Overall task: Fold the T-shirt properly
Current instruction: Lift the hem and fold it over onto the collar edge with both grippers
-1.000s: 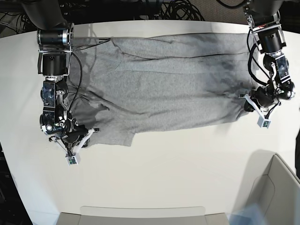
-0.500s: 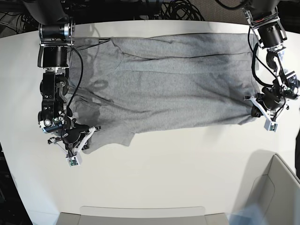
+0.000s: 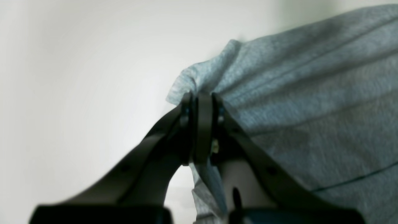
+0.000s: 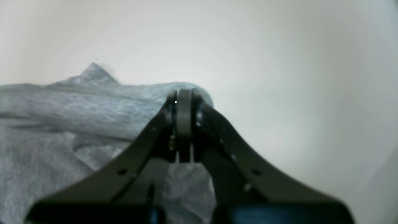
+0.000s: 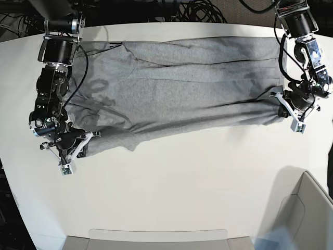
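Observation:
The heather-grey T-shirt [image 5: 182, 88] lies spread lengthwise across the white table [image 5: 182, 187], its near edge drawn taut between my two grippers. My left gripper [image 5: 282, 108] is at the shirt's right end, shut on a bunched corner of cloth. In the left wrist view this gripper [image 3: 200, 97] pinches the T-shirt [image 3: 311, 93] at its edge. My right gripper [image 5: 88, 138] is shut on the shirt's near left corner. In the right wrist view this gripper [image 4: 184, 93] clamps a fold of the T-shirt [image 4: 62, 109].
A grey bin [image 5: 307, 208] stands at the near right corner. A shallow tray edge [image 5: 156, 237] runs along the table's front. Black cables [image 5: 197, 10] lie behind the table's back edge.
Both grippers have drawn outward and toward the back with the cloth held. The shirt's near edge has been pulled straighter and has shifted away from the front.

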Robot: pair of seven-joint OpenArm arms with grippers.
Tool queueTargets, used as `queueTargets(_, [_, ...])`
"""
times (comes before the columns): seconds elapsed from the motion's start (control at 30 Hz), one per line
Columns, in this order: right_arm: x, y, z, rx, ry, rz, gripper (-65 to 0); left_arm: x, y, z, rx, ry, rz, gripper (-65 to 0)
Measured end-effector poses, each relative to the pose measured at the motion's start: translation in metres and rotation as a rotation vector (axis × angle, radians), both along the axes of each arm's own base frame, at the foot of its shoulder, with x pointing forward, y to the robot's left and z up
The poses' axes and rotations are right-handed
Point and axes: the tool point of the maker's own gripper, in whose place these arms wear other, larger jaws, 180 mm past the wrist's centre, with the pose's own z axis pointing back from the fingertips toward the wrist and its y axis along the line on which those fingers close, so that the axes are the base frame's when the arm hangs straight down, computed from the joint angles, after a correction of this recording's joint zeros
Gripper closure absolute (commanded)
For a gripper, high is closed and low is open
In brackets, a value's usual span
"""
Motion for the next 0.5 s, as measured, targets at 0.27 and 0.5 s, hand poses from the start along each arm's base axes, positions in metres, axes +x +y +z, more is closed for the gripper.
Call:
queueTargets(0.27, [-0.029, 0.0, -0.001, -0.048, 0.04, 0.012, 0.0, -0.014, -0.005, 0.006, 0.038, -0.006, -0.032, 0.0])
queueTargets(0.5, [-0.05, 0.002, 0.005, -0.089, 0.054, 0.023, 0.0, -0.032, -0.006, -0.001, 0.06, 0.06, -0.04, 0.0])
